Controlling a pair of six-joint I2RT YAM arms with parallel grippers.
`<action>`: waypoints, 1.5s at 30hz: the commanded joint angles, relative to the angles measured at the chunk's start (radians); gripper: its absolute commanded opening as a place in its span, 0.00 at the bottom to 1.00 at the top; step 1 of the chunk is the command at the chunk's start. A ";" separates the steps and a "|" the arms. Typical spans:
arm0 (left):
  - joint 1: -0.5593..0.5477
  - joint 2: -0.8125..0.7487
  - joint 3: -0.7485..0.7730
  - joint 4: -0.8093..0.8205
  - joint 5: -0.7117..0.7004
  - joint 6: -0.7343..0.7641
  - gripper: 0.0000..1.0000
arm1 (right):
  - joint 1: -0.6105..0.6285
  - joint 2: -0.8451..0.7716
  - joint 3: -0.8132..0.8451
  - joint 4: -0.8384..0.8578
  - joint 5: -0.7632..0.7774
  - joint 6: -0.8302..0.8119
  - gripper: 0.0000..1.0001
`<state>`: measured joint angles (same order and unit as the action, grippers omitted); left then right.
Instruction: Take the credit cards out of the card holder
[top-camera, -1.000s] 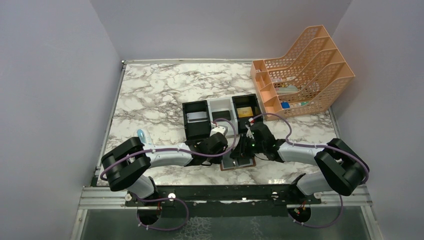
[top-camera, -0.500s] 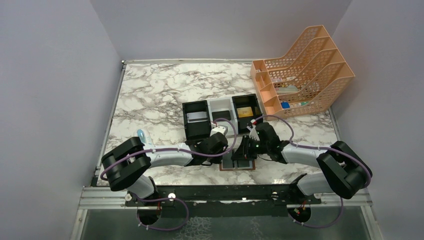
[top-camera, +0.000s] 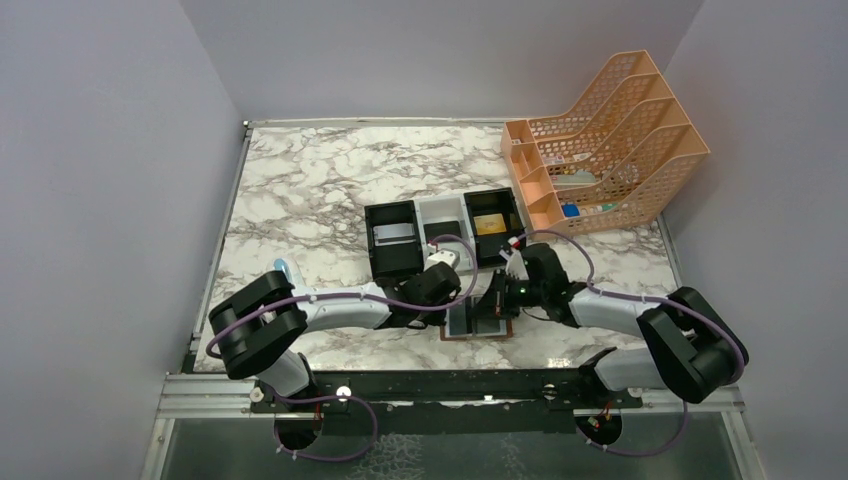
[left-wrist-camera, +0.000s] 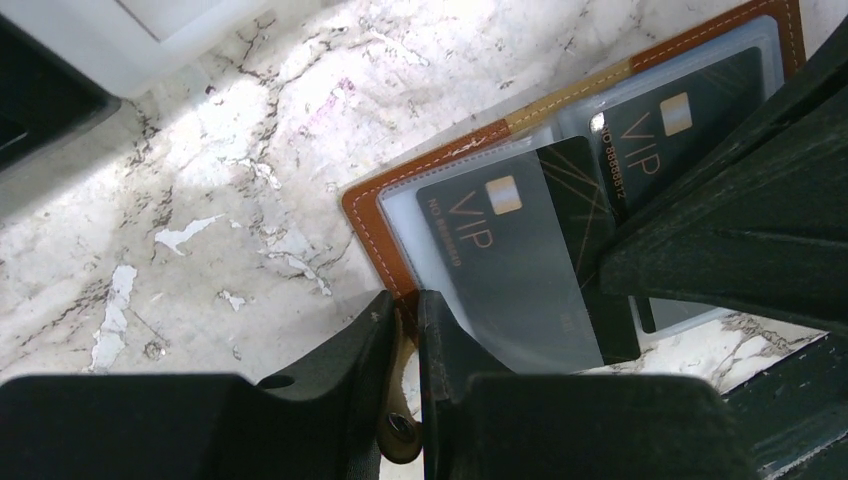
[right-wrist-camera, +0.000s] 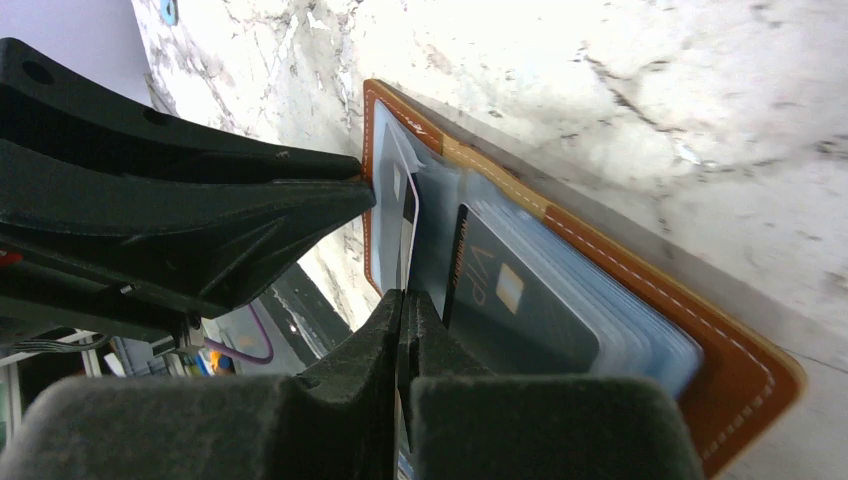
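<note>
1. Card holder (left-wrist-camera: 365, 205) lies open and flat on the table (left-wrist-camera: 200, 200), just on the near side of the three-compartment tray (top-camera: 416, 222). Both arms meet over it.
2. Left end effector (left-wrist-camera: 400, 310): fingers pressed together on the holder's near-left edge, with the snap tab (left-wrist-camera: 398, 430) caught between them. Looks like an anchor grip, so the holder won't drag or fold when a card is pulled.
3. Right end effector (right-wrist-camera: 402, 300): fingers squeezed nearly together on something thin, standing edge-on. I read it as the dark grey card (left-wrist-camera: 500, 240), though a sleeve flap may be caught in there too.
4. That card sits skewed and partly out of its clear pocket, so extraction is underway but not finished.
5. Second dark card (left-wrist-camera: 660, 130) is fully seated in the pocket on the side away from the left end effector.
6. Gold-tan flat item (top-camera: 490, 224) sits in the tray's right compartment; probably a card.
7. Risk: the sleeve drags along with the card, so the left grip has to hold.
</note>
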<state>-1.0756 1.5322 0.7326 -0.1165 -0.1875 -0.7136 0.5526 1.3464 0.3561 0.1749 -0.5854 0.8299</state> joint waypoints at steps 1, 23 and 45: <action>-0.009 0.041 0.021 -0.074 -0.032 0.033 0.14 | -0.057 -0.053 -0.023 -0.041 -0.076 -0.072 0.01; -0.038 -0.196 0.141 -0.148 -0.023 -0.014 0.64 | -0.085 -0.018 -0.052 -0.006 -0.072 -0.023 0.01; -0.052 -0.016 -0.035 0.102 0.001 -0.169 0.31 | -0.085 -0.052 -0.059 -0.014 -0.049 -0.006 0.01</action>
<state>-1.1217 1.4952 0.7246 -0.0772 -0.1352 -0.8608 0.4709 1.3121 0.3107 0.1493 -0.6544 0.8085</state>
